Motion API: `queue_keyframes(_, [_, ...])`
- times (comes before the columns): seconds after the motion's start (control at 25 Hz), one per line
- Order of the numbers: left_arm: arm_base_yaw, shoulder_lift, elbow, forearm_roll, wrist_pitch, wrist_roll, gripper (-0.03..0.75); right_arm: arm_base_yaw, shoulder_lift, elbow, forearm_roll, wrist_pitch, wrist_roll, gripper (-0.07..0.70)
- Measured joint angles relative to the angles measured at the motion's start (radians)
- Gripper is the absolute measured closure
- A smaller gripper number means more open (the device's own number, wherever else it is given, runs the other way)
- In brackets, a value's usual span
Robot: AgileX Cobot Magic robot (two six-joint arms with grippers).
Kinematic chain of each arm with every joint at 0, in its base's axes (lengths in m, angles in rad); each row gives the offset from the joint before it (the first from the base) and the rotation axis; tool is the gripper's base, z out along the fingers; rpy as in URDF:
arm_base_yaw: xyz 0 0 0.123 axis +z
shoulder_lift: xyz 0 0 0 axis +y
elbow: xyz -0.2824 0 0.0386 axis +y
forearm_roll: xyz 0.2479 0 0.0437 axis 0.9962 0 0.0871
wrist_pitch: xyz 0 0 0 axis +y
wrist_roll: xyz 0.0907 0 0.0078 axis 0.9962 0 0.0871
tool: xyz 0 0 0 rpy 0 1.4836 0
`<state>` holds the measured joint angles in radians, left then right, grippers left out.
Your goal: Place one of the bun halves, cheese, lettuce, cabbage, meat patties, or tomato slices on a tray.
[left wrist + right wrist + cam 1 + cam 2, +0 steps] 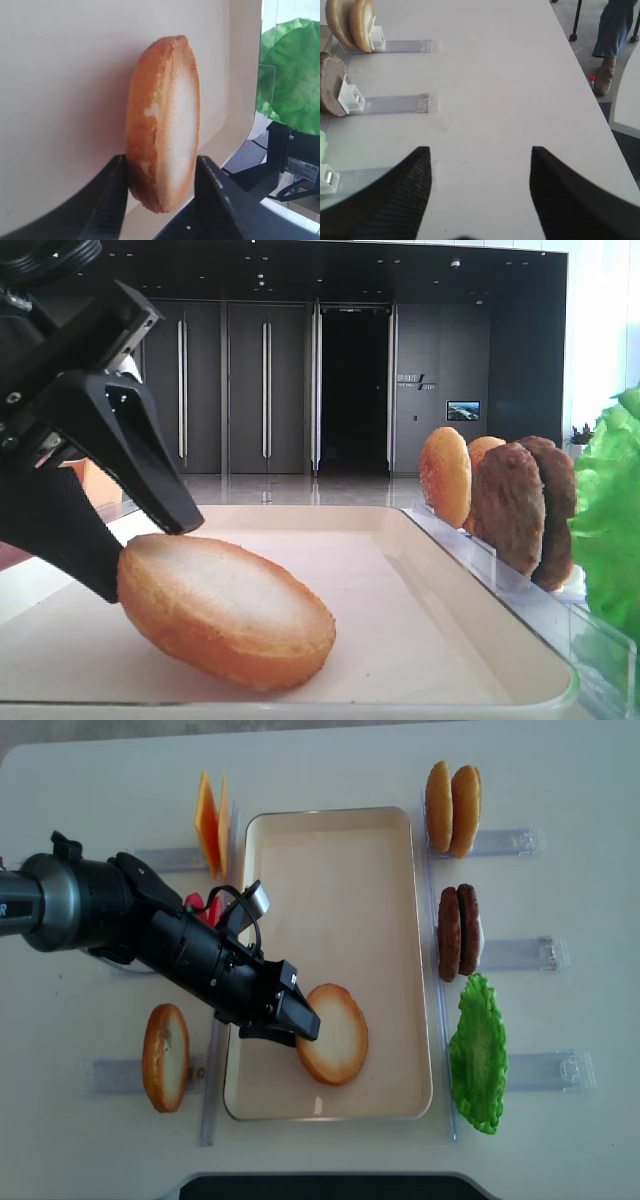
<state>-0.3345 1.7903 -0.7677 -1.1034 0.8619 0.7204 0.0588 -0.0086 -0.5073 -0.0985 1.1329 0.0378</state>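
Note:
A bun half (225, 610) with a pale flat face up lies on the cream tray (400, 640), its left edge slightly raised. My left gripper (150, 558) straddles that edge: one finger sits under the crust, the other on the pale face. In the left wrist view the bun half (165, 125) fills the space between the fingers (112, 200) of the left gripper (161, 162), which is closed on it. From above, the bun half (335, 1033) rests near the tray's (330, 870) front. My right gripper (480, 150) hangs open over bare table.
Clear racks to the right of the tray hold two bun halves (452, 808), two meat patties (458, 932) and lettuce (478, 1055). On the left stand cheese slices (208, 825) and another bun half (165, 1057). The left arm lies across the tray's left rim.

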Motion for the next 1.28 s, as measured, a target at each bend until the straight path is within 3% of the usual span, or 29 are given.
queue_keyframes(0.56, [0.000, -0.051, 0.000, 0.027, -0.016, -0.058, 0.377, 0.000, 0.000, 0.000, 0.000, 0.000, 0.000, 0.216])
queue_keyframes(1.04, [0.000, -0.197, -0.062, 0.306, -0.012, -0.345, 0.417, 0.000, 0.000, 0.000, 0.000, 0.000, 0.000, 0.216])
queue_keyframes(1.28, [0.000, -0.276, -0.170, 0.504, 0.053, -0.513, 0.464, 0.000, 0.000, 0.000, 0.000, 0.000, 0.000, 0.216])
